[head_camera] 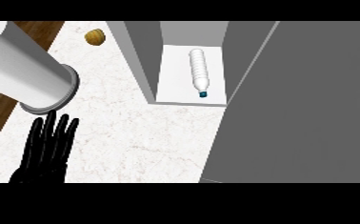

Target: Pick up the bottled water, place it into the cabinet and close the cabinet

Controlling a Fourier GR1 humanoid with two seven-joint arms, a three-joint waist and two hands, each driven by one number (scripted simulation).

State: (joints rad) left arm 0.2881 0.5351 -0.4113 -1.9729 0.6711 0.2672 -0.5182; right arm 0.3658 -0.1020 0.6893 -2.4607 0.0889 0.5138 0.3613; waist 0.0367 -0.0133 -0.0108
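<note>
Over at the far left edge, a strip of brown wood (34,29) peeks out, and a smooth grey cylindrical object slants across it, its base end rimmed like a cuff. Just below, the left hand (44,149) rests open, its matte black fingers straight and pointing up the view, holding nothing. Moving right, a small tan rounded lump (95,36) sits on the counter (126,123), which is pale speckled stone, flat and bare-looking here. Next comes the cabinet (141,56), with plain grey walls and a white floor. The bottled water (200,70) lies on its side on that floor, ribbed and clear-white, with its blue cap (202,94) toward the near edge. Its long axis runs up and down the view. It sits up and to the right of the left hand, well apart. Furthest right, the cabinet door (295,113) is a broad flat grey slab, standing open. The right hand doesn't show at all. So the bottle looks placed, and closing seems to be what's left; the door lies far across from the only hand in sight.
</note>
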